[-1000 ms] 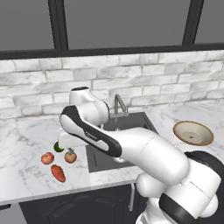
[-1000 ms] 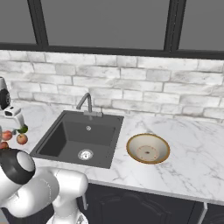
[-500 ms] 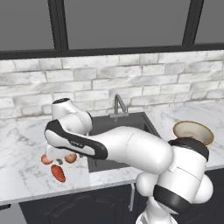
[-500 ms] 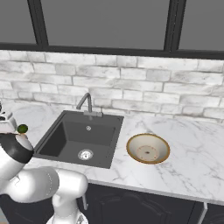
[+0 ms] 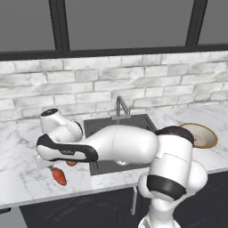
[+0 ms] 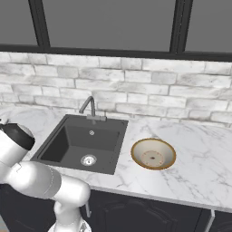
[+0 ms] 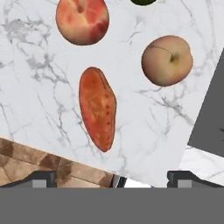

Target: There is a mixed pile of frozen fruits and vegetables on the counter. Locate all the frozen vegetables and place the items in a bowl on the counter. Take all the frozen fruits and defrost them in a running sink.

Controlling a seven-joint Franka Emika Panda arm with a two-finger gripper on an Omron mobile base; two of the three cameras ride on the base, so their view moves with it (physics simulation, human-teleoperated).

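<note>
Frozen produce, mixed lot of four, lies loose on the white marble tabletop (image 7: 39,87) left of the sink (image 6: 84,142).

Item one: elongated red-orange vegetable (image 7: 97,107), tapered, lying flat near the tabletop's front edge; also seen in the left base view (image 5: 59,176) below the arm's elbow.

Item two: reddish fruit (image 7: 82,20), round, just beyond the vegetable's blunt end and apart from it.

Item three: tan-red fruit (image 7: 166,60), round, stem dimple showing, nearer the sink side.

Item four: dark green ball (image 7: 143,1), cut off at the frame's edge.

Bowl (image 6: 153,154), wooden rim, stands empty right of the sink, well apart from the lot.

Tool (image 7: 112,177): we see its tips spread wide, nothing between them, poised above the red-orange piece.

Handling, as we judge it: all pieces are likely hard, light and slick. The balls will roll if nudged. We would take the long vegetable across its thick middle, jaws square to its length, and the fruits across their widest girth.
</note>
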